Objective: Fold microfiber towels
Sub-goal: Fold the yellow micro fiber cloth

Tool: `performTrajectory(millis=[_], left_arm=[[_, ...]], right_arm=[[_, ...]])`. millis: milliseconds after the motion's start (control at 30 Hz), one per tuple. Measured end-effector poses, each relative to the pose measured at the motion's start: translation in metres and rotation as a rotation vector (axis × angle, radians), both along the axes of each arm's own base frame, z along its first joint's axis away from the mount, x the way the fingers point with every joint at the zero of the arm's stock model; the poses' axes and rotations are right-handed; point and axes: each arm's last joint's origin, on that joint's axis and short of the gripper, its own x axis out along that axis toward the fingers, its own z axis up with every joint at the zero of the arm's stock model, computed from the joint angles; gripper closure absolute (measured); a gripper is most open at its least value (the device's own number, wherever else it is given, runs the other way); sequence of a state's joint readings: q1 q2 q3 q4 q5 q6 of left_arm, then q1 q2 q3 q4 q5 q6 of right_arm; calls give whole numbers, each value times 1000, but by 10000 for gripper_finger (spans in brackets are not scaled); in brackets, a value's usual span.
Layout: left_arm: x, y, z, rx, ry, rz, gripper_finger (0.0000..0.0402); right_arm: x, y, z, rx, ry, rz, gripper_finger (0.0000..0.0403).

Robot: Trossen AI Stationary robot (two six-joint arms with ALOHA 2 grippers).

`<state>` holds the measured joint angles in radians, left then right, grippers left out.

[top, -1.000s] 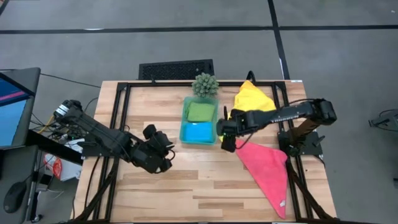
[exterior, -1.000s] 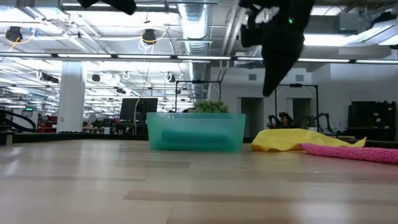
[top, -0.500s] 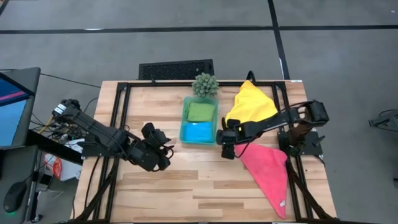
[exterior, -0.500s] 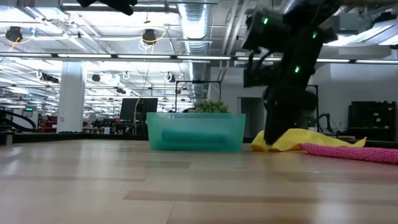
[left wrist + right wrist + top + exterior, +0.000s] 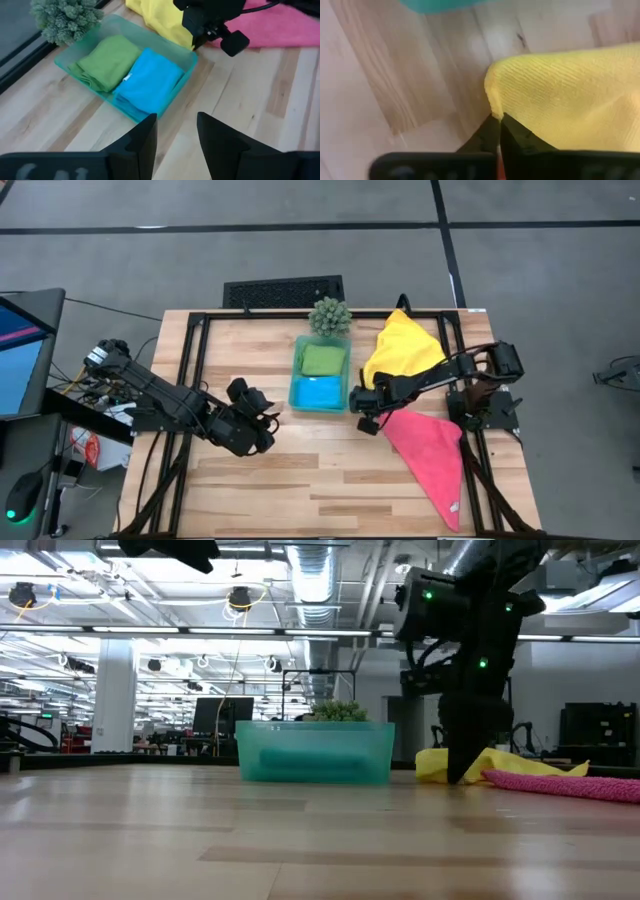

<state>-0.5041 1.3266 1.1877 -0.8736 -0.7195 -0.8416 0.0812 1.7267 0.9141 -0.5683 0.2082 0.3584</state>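
Note:
The yellow towel [image 5: 405, 350] lies crumpled at the table's far right, and the pink towel [image 5: 430, 455] lies spread flat nearer the front. Green [image 5: 105, 60] and blue [image 5: 147, 82] towels sit folded in the teal tray [image 5: 296, 380]. My right gripper [image 5: 366, 418] is down at the table, shut on the yellow towel's near left corner. My left gripper [image 5: 175, 135] hovers open to the left of the tray with nothing between its fingers. My right gripper pinches the yellow towel's near left corner [image 5: 494, 111] between its two fingertips [image 5: 507, 131]. The fingers come from above and point down at the table [image 5: 462, 772]. The rest of the towel lies slack on the table. One layer or several, I cannot tell.
A small spiky green plant [image 5: 330, 317] stands just behind the tray. Black frame rails [image 5: 195, 380] run along the table's left and right sides. Bare wood [image 5: 320, 470] lies between the arms toward the near edge.
My right gripper has come down from well above the table to the tabletop, shifting a little toward the near edge. It now has the yellow towel's near left corner between its fingers. The towels otherwise lie as before.

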Motion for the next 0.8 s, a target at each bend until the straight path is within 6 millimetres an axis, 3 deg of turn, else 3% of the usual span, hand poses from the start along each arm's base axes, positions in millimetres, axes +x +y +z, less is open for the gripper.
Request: performTrajectory(millis=[100,433,600,800], left_arm=[[1,0,1,-5,-14,1,269],[15,-3,6,14,-155,49,269],[36,-8,-9,11,-160,65,269],[75,-17,-41,28,-156,35,269]], right_arm=[[-2,1,17,54,-57,-28,384],[-42,8,95,184,-282,-169,394],[-58,15,126,271,-452,-246,396],[-61,26,154,365,-613,-253,399]])
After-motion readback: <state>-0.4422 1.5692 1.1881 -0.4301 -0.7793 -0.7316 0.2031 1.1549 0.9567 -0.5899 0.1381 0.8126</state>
